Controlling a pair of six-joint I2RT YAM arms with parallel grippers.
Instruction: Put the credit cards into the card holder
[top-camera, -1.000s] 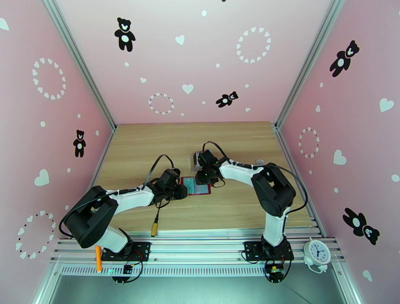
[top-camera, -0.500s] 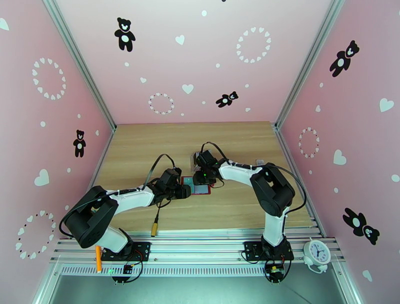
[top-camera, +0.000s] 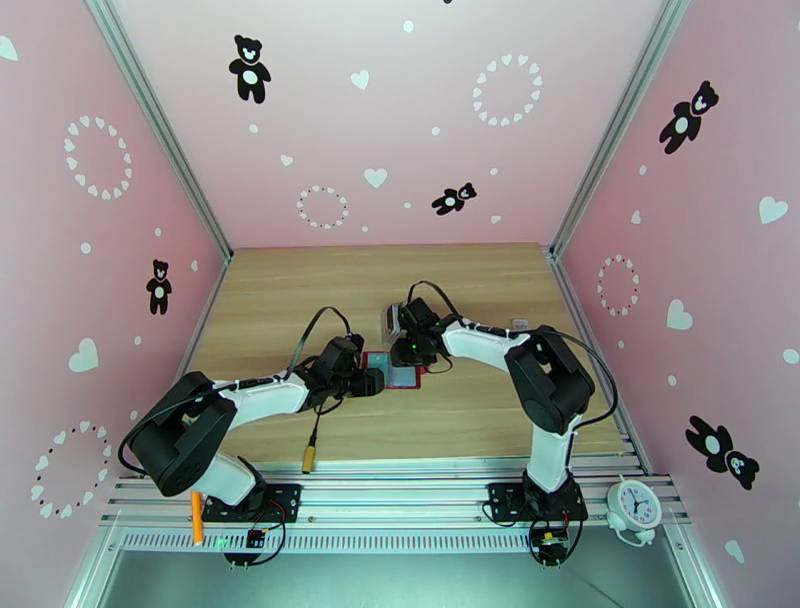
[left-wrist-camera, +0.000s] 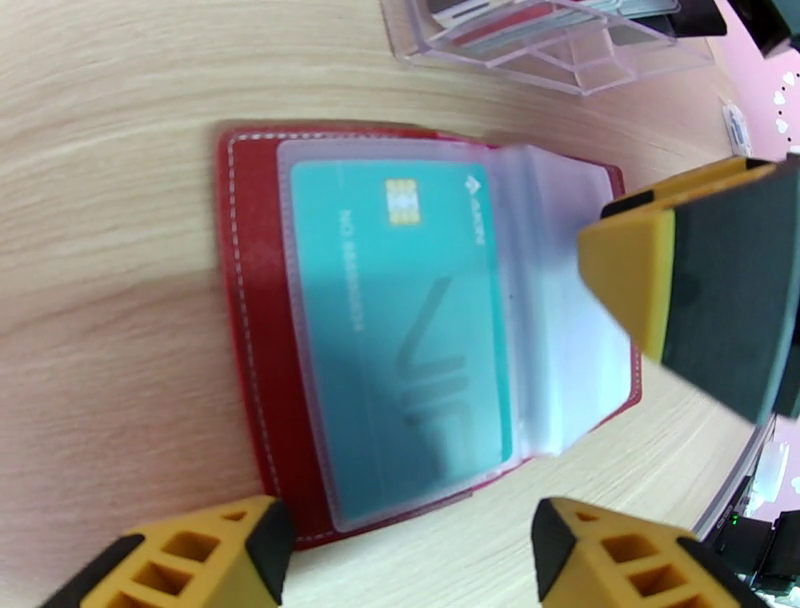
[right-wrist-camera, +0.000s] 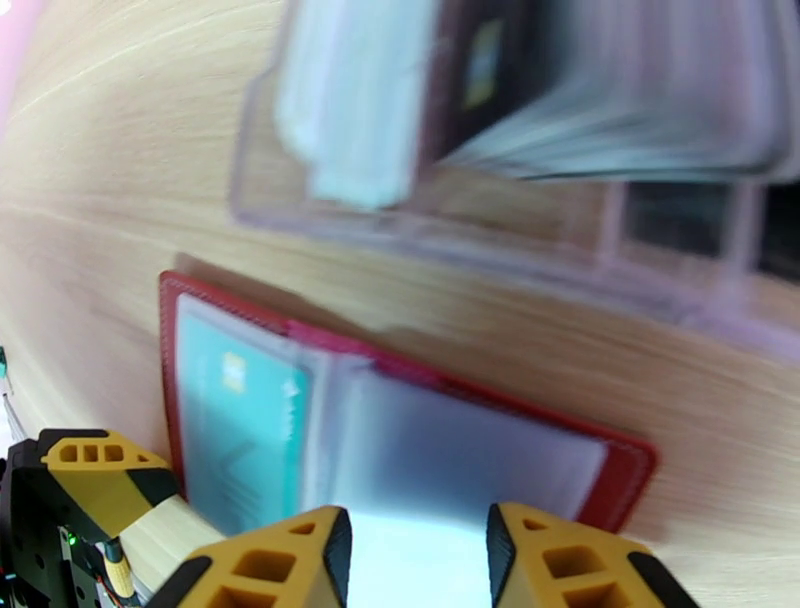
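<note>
The left fingers (left-wrist-camera: 190, 560) are now wide apart, where a second ago they stood closer together; they hold nothing and hang just at the edge of the card holder (left-wrist-camera: 250, 330). I judge that they have just let go of the teal card (left-wrist-camera: 400, 330), which lies inside the first clear sleeve of the holder; so one card is in, and the others are still to do. The right fingers (right-wrist-camera: 270, 560) keep the same gap as before; they stand partly apart over the other clear sleeves with something pale between them, and I cannot tell if they clamp it. The holder lies open and flat on the desk (left-wrist-camera: 100, 150), just beside the clear rack (left-wrist-camera: 540, 45), where more cards (right-wrist-camera: 620, 90) stand. On the teal card I read "NO" and then a row of digits too blurred to give; the big letters look like "VIP"; the small logo beside the gold chip is not readable.
</note>
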